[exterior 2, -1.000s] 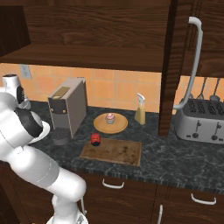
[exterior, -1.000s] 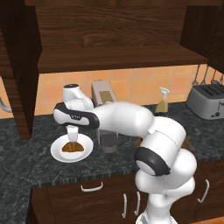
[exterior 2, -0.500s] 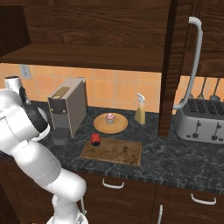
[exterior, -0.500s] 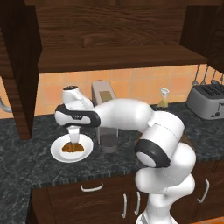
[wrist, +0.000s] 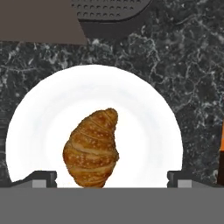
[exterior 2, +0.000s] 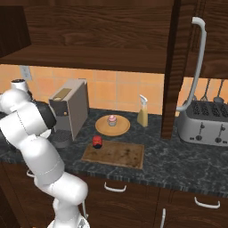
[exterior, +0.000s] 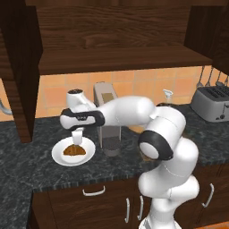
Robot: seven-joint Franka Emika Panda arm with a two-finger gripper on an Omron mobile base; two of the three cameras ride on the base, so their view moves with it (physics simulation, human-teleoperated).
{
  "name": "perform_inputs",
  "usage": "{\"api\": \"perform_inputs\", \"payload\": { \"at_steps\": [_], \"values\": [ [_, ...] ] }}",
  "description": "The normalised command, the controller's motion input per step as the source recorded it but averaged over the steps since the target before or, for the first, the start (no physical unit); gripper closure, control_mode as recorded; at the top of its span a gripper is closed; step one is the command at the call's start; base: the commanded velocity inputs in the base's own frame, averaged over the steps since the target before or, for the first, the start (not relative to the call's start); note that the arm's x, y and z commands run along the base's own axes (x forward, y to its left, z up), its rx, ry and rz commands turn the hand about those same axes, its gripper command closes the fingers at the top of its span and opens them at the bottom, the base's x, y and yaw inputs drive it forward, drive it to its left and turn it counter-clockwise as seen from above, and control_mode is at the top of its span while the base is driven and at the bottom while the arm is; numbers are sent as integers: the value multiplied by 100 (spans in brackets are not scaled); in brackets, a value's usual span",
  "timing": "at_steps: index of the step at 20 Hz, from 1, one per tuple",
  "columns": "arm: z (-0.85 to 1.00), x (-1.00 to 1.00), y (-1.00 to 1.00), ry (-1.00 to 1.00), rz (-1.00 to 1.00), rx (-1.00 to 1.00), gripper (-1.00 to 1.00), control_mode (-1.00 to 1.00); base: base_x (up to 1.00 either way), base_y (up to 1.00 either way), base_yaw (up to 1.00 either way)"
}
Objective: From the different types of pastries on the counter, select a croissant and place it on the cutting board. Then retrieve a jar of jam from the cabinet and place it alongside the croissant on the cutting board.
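Hovering spread pincer (wrist: 112,177) above croissant (wrist: 92,148) on white plate (wrist: 144,109); jar of jam (exterior 2: 97,141) on cutting board (exterior 2: 114,154).

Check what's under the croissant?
The croissant lies on a white plate on the dark counter. The plate surface directly beneath it is covered.

a red-lidded jar of jam (exterior 2: 97,141) sits on the wooden cutting board (exterior 2: 114,154), cupcake (exterior 2: 112,120) on round plate (exterior 2: 112,126) behind.
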Motion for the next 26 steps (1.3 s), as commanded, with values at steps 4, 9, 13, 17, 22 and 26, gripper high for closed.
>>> {"api": "perform_inputs", "payload": {
  "at_steps": [4, 9, 13, 17, 22, 26],
  "values": [
    [-14, 3, 57, 1, -9, -1, -100, -100, 0, 0, 0],
    [-25, 5, 56, 1, -9, -4, -100, -100, 0, 0, 0],
    [-23, 13, 54, 0, -12, -10, -100, -100, 0, 0, 0],
    [-24, 27, 59, 0, -14, -13, -100, -100, 0, 0, 0],
    [-30, 30, 72, 0, -14, -12, -100, -100, 0, 0, 0],
    [-44, 15, 84, 1, -13, -4, 100, -100, 0, 0, 0]
  ]
}}
